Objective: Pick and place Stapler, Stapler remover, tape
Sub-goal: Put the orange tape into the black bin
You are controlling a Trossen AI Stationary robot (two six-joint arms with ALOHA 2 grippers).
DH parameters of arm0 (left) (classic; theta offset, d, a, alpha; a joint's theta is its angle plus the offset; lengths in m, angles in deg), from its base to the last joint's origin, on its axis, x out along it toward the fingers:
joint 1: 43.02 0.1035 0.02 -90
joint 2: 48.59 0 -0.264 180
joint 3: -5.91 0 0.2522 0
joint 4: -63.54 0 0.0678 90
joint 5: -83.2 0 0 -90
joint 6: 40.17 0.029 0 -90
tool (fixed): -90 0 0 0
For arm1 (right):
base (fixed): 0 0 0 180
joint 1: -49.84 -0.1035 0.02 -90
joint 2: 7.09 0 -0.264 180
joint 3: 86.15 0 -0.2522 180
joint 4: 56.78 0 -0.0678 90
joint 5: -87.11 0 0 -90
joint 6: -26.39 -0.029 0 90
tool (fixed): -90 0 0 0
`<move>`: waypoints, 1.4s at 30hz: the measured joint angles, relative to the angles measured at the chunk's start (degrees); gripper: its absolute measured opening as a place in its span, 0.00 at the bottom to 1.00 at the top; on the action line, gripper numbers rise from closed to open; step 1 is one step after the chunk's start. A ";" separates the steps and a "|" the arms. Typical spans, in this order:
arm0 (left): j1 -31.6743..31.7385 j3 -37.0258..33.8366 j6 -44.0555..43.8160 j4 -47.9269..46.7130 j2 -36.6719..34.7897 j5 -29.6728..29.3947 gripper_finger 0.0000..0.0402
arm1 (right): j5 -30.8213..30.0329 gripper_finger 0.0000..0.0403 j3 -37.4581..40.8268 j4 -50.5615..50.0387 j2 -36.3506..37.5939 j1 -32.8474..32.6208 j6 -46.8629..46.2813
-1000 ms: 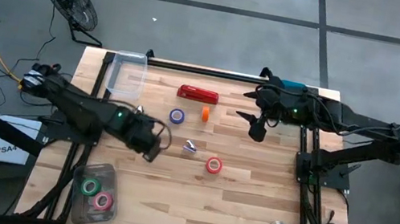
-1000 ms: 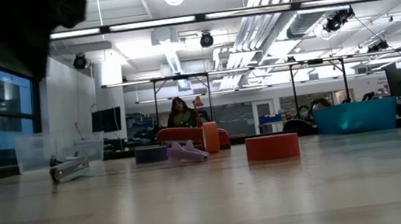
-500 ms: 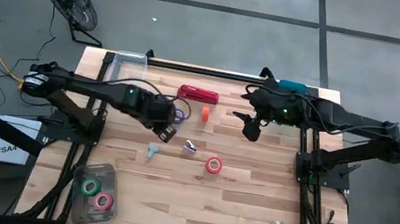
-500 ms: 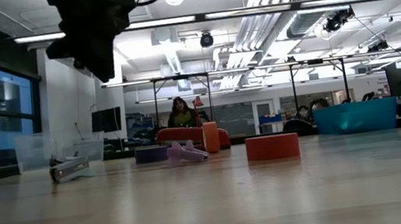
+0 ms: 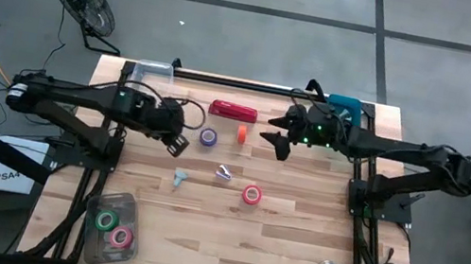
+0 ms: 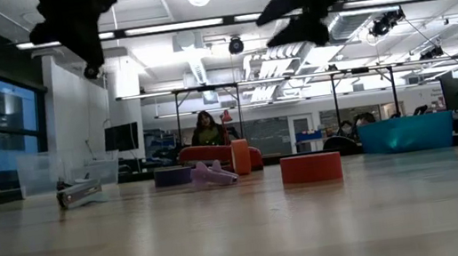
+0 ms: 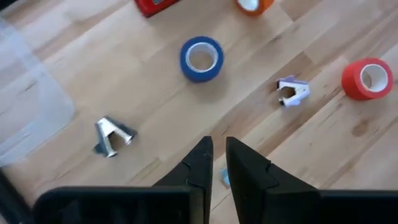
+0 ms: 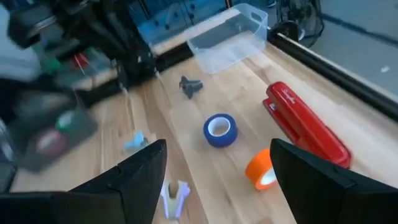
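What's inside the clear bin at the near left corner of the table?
The clear bin holds a green tape roll and a pink one. Whether anything lies beneath them cannot be seen.

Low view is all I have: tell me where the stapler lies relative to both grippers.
Observer: From above, the stapler lies near the table's far edge, sideways between the left gripper and the right gripper, but farther back than both.
Operator: Give me the right gripper's state.
Observer: Its wrist view shows it open wide, with nothing between the fingers.
Operator: Report where tape is already stowed.
Observer: A green roll and a pink roll sit in a clear bin at the table's near left corner.
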 joint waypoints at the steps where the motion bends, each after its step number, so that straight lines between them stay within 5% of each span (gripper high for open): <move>1: 0.04 0.00 -0.01 -0.37 -1.01 -0.27 0.09 | 1.76 0.69 1.80 2.84 -0.31 1.24 -1.21; 8: 0.06 0.00 0.54 -1.36 -6.80 -1.91 0.09 | 6.44 0.69 10.45 18.50 -7.74 4.80 -1.28; 22: 0.06 0.00 0.61 -8.26 -11.91 -2.37 0.09 | 6.04 0.69 11.68 37.96 -29.32 3.63 5.37; 42: 0.06 0.00 0.61 -10.30 -12.22 -0.96 0.09 | 5.29 0.68 -1.59 35.69 -40.99 3.10 6.69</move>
